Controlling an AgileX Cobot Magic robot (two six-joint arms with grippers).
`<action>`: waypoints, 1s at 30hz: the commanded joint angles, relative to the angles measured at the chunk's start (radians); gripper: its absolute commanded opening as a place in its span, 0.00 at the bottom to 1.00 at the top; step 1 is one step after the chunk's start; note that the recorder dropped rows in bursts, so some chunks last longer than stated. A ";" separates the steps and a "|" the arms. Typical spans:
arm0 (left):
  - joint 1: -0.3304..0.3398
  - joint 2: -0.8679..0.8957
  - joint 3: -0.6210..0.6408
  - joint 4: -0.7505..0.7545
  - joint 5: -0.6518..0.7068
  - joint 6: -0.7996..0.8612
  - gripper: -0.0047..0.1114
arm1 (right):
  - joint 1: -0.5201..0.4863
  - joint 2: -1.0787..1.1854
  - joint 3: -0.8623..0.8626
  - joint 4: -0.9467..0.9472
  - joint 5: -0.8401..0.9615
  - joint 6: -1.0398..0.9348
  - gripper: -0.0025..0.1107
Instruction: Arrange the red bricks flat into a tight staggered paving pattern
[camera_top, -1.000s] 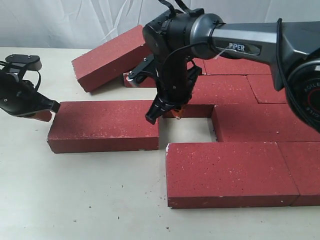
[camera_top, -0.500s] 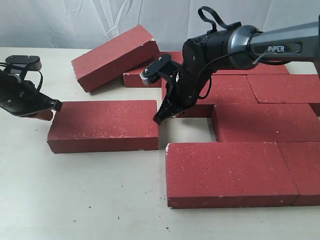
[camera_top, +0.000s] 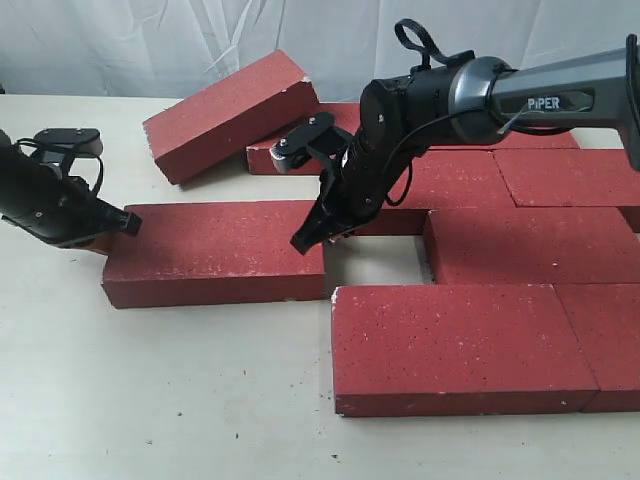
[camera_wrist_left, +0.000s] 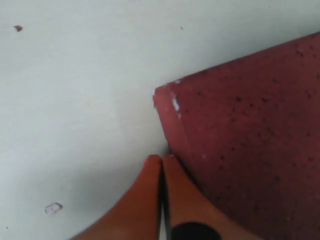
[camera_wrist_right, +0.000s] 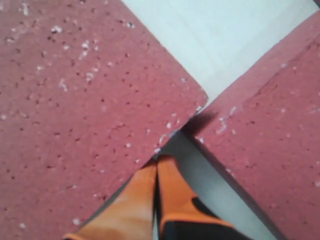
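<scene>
A loose brick (camera_top: 215, 252) lies flat on the pale table (camera_top: 150, 400) at the left centre of the exterior view, long side running across the frame. The left gripper (camera_top: 118, 222) sits low at this brick's upper left corner. In the left wrist view its orange fingers (camera_wrist_left: 145, 200) are pressed together with no gap, and their tips meet the side face of the brick just below its chipped corner. The right gripper (camera_top: 312, 235) reaches down from the dark arm in the upper right of the exterior view to the brick's upper right corner. In the right wrist view its fingers (camera_wrist_right: 137, 200) are also together, with the tips at the gap of bare table between the loose brick's corner and a neighbouring brick (camera_wrist_right: 270, 140). The laid bricks (camera_top: 520, 245) fill the right half of the exterior view in staggered rows, lying flat and close together. A bare patch of table shows between the loose brick's right end and the middle row. The front brick (camera_top: 460, 345) lies at the lower centre, its upper left corner just beside the loose brick's lower right corner. A tilted brick (camera_top: 228, 115) rests at an angle in the upper left centre, well apart from the left gripper.
</scene>
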 joint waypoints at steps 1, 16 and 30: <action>-0.010 -0.002 -0.020 0.016 0.074 0.005 0.04 | 0.011 -0.001 0.004 0.007 0.022 -0.009 0.02; -0.010 -0.002 -0.022 0.033 0.130 0.005 0.04 | 0.011 -0.029 0.004 0.000 0.124 -0.009 0.02; -0.010 -0.002 -0.022 0.009 0.166 0.043 0.04 | 0.011 -0.029 0.004 -0.083 0.166 -0.007 0.02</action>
